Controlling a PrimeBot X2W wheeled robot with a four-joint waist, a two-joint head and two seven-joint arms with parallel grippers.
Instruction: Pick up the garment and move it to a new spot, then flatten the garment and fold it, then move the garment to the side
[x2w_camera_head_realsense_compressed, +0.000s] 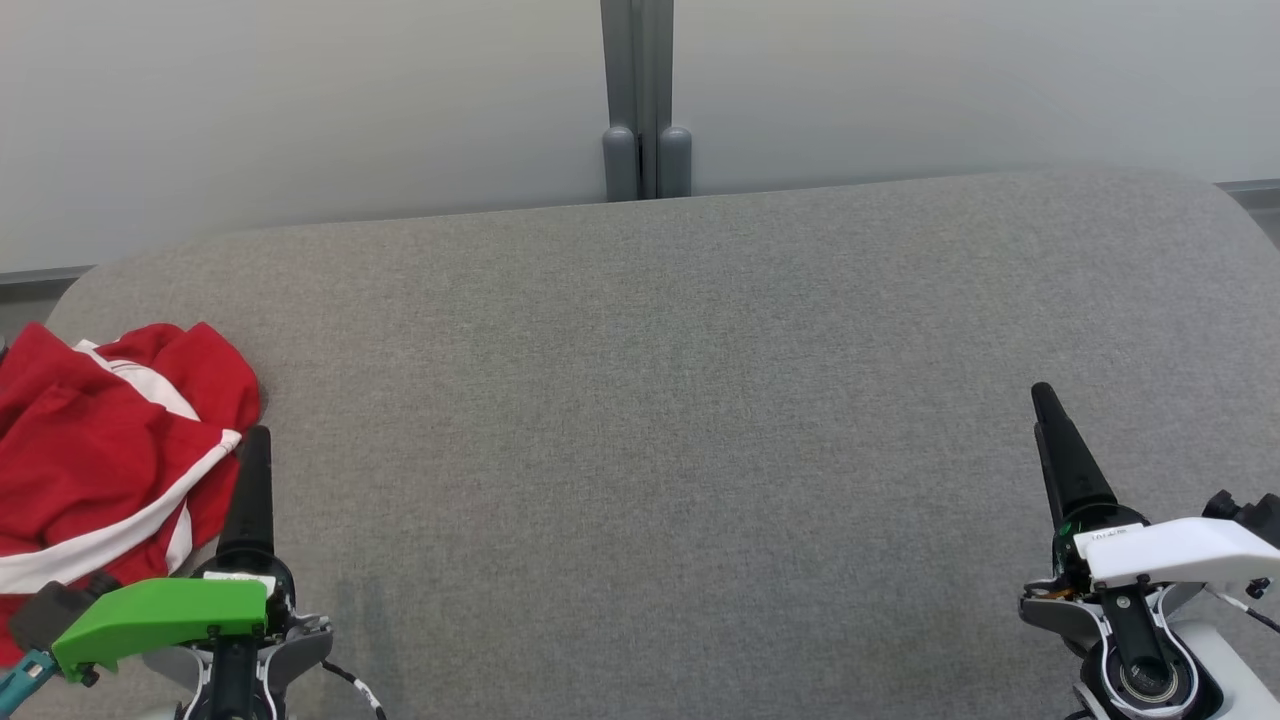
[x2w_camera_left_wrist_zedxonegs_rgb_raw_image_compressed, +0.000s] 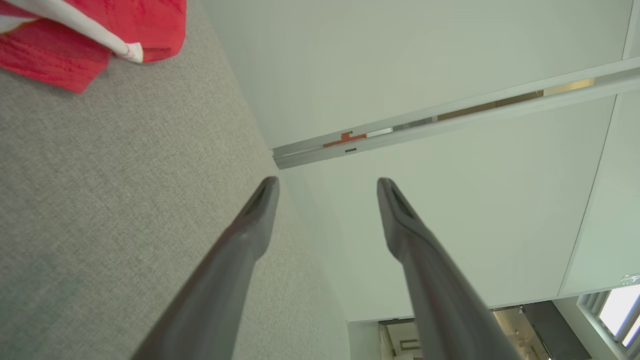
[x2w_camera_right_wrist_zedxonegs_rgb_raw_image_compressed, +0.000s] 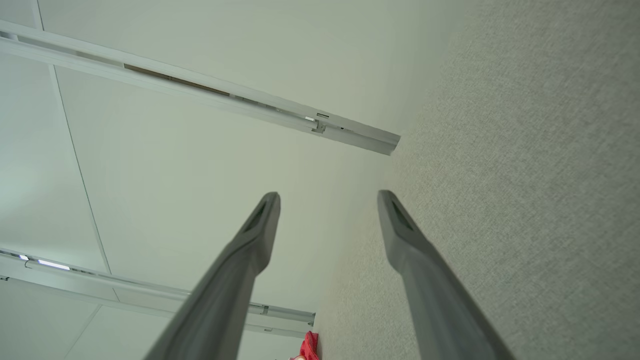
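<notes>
Nothing looks picked up yet. The red garment (x2w_camera_head_realsense_compressed: 100, 440) lies crumpled at the left end of the grey cushion (x2w_camera_head_realsense_compressed: 650, 400). The left gripper (x2w_camera_left_wrist_zedxonegs_rgb_raw_image_compressed: 327, 186) sits just beside it, jaws wide and empty; the right gripper (x2w_camera_right_wrist_zedxonegs_rgb_raw_image_compressed: 327, 197), well apart, gapes too. Next, I'd guess, the left swings over and pinches a fold.

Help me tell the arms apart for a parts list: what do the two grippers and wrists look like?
The left gripper has long, tapering dark jaws and a bright green wrist cover, with a dark cable looping beside it. The right gripper has the same dark jaws, but a white cover with a small printed label beside it; a thin dark wire trails off it.
</notes>
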